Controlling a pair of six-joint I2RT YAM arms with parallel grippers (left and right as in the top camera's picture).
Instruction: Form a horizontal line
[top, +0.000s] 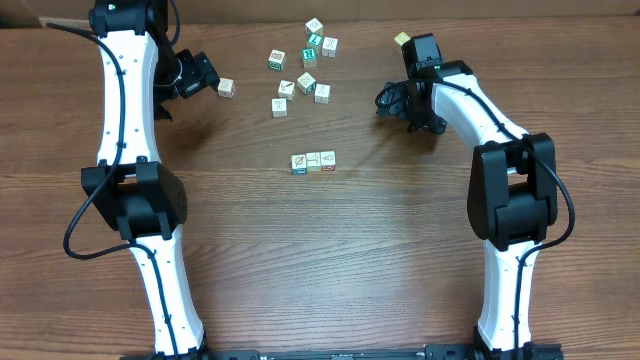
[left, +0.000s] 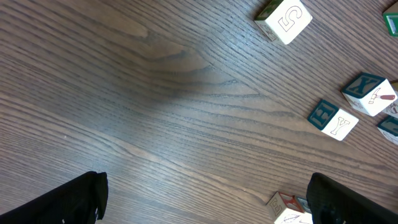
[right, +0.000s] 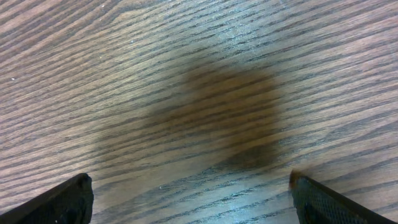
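Currently, locate horizontal line (top: 313, 161), three picture cubes, laterally between and well apart from left gripper (left: 205, 199) and right gripper (right: 191, 199); note both spread wide, empty. Read "5", "X", "Y" on loose cubes (left: 339, 123).

Scattered loose cubes (top: 306, 83) on wooden table (top: 340, 255)

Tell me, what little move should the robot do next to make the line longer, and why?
Probably slide the open left end effector over the loose cube beside it. The row has only three cubes, so it likely needs another.
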